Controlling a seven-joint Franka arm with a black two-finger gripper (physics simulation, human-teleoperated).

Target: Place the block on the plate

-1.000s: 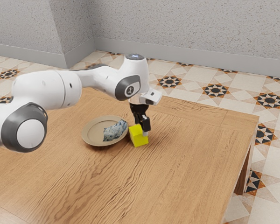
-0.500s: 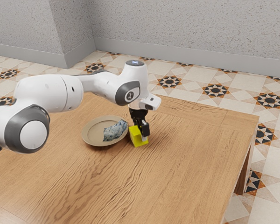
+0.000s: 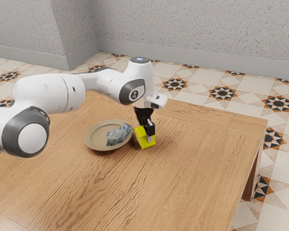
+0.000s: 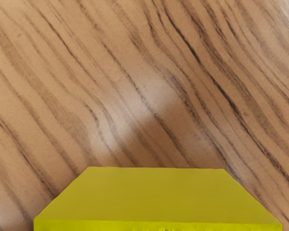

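The exterior view gives the block [image 3: 145, 138] its setting: yellow, tilted, held between the jaws, just beside the plate [image 3: 98, 134] on the exterior view's right, outside its rim. The jaws are narrowed onto the block, one finger [image 3: 150, 134] lying along its side; the opposite contact is partly hidden, and I can't tell whether the lowest corner touches the bench [image 3: 197, 159]. The wrist view swaps that for a close look at a flat, matte top face with straight edges and a brighter strip along one side, with bare wood beyond. From the block, the bench runs on to its edge at the exterior view's right, well apart, while on the plate side only a narrow gap separates block and rim. The plate is round, shallow and beige, carrying a blue-and-white mottled patch [image 3: 118, 134], cloth or painted pattern I can't tell. Dark, wavy grain streaks the bench, under a soft pale sheen in the wrist view. Star-patterned tiles [image 3: 223, 93] meet a speckled grey wall [image 3: 192, 29].
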